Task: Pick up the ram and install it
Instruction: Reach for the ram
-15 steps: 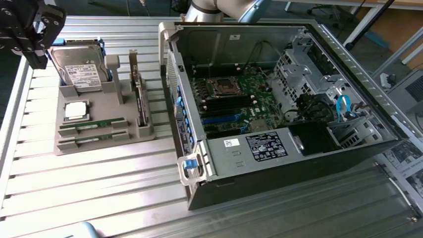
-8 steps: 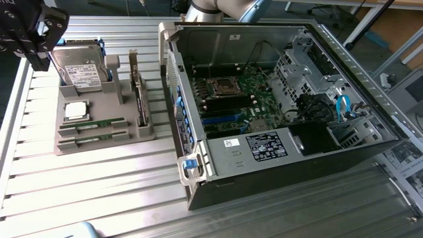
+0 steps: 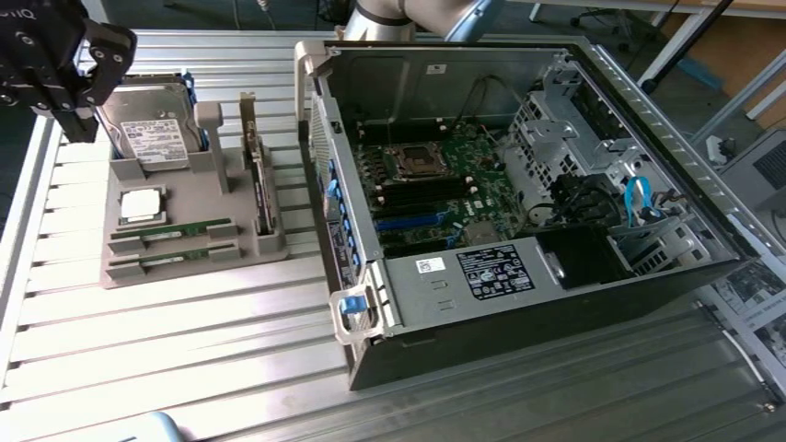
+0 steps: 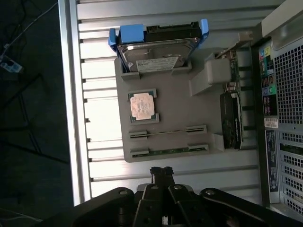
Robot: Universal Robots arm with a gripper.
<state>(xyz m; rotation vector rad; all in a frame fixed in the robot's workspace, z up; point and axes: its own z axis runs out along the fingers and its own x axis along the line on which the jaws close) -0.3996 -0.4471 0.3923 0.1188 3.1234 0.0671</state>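
Wrist view: the tool [image 4: 162,172] is held closed and empty, near the gray holder [image 4: 180,111]. The ram [image 4: 168,151] is slotted on edge at the holder's seven o'clock in the exterior view; jaws should be opened and squared to its long edges.

Table [image 3: 184,322]: silver metal top, ribbed w/ long parallel slats, glare in patches. Two things directly on it. Grey parts tray [image 3: 202,210] toward ext. view's left, flat on slats, near table edge. Open PC case [image 3: 516,322] toward ext. view's right, lying on its side, side panel off, interior facing up; just beside tray, narrow strip of slats btwn. Pale blue obj [image 3: 154,430] at ext. view's lower edge, cut off; can't tell what it is.
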